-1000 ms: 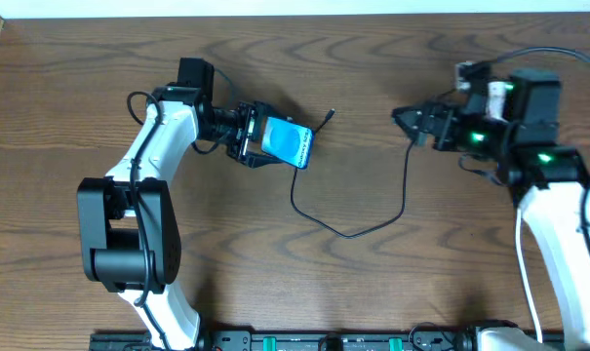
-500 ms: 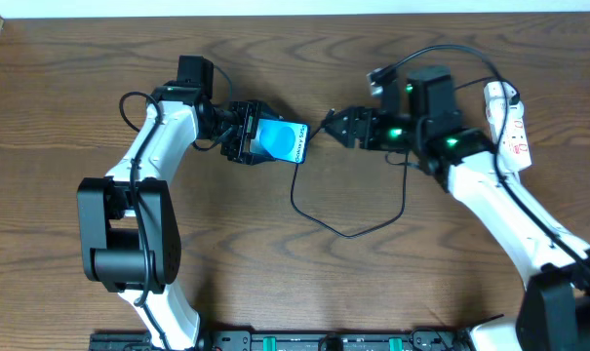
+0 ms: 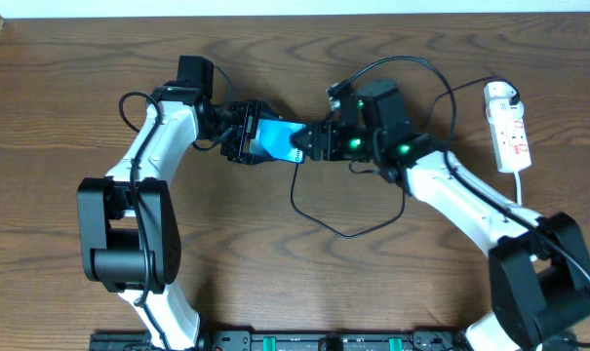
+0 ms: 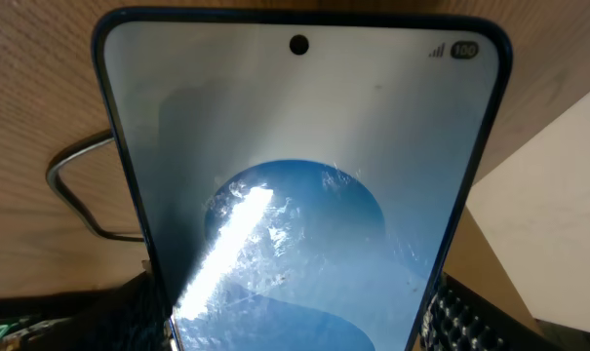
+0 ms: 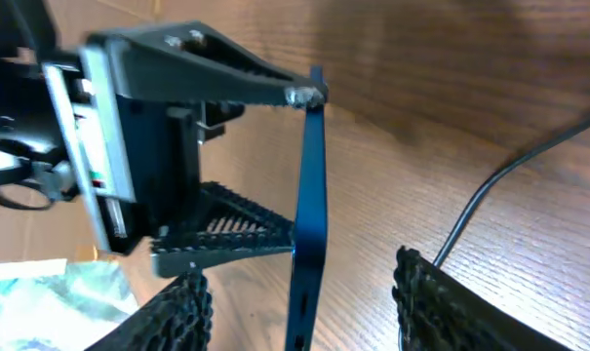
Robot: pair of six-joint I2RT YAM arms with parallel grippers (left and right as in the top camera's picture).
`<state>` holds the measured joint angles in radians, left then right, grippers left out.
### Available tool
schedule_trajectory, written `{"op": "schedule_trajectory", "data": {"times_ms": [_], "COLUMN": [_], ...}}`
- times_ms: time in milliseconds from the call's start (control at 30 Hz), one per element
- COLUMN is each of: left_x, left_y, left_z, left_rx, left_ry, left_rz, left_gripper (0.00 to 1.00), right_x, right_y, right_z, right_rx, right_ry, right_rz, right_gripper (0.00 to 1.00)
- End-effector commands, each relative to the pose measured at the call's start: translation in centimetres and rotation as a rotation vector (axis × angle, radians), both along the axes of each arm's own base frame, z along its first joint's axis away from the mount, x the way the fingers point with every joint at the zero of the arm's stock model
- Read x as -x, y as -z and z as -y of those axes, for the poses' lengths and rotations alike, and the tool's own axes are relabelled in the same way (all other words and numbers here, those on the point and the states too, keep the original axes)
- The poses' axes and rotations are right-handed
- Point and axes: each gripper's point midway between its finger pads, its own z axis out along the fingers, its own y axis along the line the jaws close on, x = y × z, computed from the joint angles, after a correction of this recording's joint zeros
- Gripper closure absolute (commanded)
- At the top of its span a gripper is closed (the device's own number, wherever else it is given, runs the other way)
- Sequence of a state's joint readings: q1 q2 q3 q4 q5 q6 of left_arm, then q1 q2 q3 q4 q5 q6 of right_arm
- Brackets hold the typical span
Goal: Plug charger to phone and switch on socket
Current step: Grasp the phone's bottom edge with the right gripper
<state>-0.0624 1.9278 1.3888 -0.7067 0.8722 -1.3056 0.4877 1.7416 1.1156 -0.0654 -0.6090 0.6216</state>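
Observation:
My left gripper is shut on the phone, a slim blue-screened handset held off the table and tilted, its screen facing up. Its screen fills the left wrist view, gripped low by my left gripper. My right gripper is open at the phone's free end. In the right wrist view its jaws straddle the phone's thin blue edge without touching it. The charger's black cable loops on the table below; its connector tip is hidden. The white socket lies far right.
The socket's white cord runs down the right side behind my right arm. A stretch of the black cable lies on the wood beside my right jaw. My right arm's own black cable arcs above its wrist.
My right arm has swung left from beside the socket to the phone's free end. My left gripper has turned the phone slightly.

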Motion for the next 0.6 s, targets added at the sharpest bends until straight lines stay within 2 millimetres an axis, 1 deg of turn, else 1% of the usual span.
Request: {"op": "schedule_trajectory", "data": {"times_ms": [0, 133, 167, 267, 467, 567], "left_x": [0.0, 0.1, 0.1, 0.2, 0.3, 0.3], "left_y": [-1.6, -1.6, -1.6, -1.6, -1.6, -1.6], "left_z": [0.3, 0.3, 0.4, 0.6, 0.8, 0.9], "left_rx": [0.019, 0.019, 0.019, 0.019, 0.019, 0.018], "left_ry": [0.004, 0.004, 0.007, 0.012, 0.018, 0.022], "left_rz": [0.030, 0.030, 0.030, 0.030, 0.030, 0.033], "left_gripper": [0.27, 0.27, 0.27, 0.27, 0.27, 0.27], "right_x": [-0.5, -0.7, -0.7, -0.6, -0.6, -0.8], "right_y": [0.4, 0.5, 0.6, 0.9, 1.5, 1.7], "right_z": [-0.9, -1.6, -1.8, -2.1, -2.4, -2.4], "right_rx": [0.014, 0.014, 0.022, 0.035, 0.049, 0.054], "right_ry": [0.016, 0.016, 0.022, 0.025, 0.036, 0.044], "right_rz": [0.013, 0.040, 0.049, 0.053, 0.052, 0.051], "right_gripper": [0.42, 0.48, 0.53, 0.58, 0.64, 0.72]}}
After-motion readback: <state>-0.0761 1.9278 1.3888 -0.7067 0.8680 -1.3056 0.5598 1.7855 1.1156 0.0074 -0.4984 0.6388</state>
